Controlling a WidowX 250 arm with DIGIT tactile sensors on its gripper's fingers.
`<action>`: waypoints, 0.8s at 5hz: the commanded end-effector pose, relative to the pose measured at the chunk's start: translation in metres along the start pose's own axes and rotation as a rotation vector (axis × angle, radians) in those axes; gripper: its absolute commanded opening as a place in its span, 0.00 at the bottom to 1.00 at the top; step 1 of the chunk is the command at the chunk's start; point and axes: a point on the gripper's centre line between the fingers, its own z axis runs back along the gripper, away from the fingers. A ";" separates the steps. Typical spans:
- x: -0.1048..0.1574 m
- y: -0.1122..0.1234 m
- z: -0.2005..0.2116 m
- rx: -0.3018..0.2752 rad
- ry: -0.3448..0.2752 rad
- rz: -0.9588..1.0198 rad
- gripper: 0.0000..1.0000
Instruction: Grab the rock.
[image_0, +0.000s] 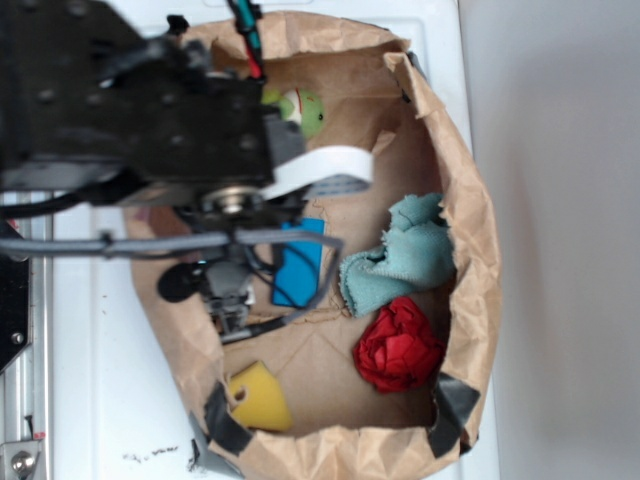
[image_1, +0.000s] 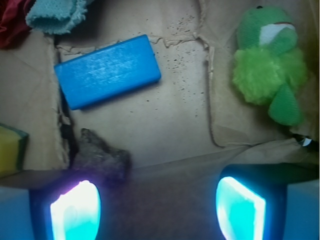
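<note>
The rock (image_1: 100, 157) is a small jagged grey-brown stone lying on the brown paper floor, just ahead of my left finger (image_1: 75, 207) in the wrist view. My gripper (image_1: 157, 205) is open, with nothing between its glowing fingers; the rock lies off to the left of the gap, not inside it. In the exterior view the gripper (image_0: 230, 310) points down into the paper bag's left side, and the arm hides the rock.
A blue block (image_1: 107, 70) lies beyond the rock. A green plush frog (image_1: 270, 65) is at the right and a yellow sponge (image_1: 10, 150) at the left. A teal cloth (image_0: 400, 255) and a red cloth ball (image_0: 398, 345) lie inside the bag wall (image_0: 470, 200).
</note>
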 end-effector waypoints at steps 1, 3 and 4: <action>0.013 0.017 0.019 -0.018 -0.025 0.053 1.00; -0.015 0.013 0.045 -0.075 0.013 -0.003 1.00; -0.016 0.013 0.041 -0.055 0.013 0.010 1.00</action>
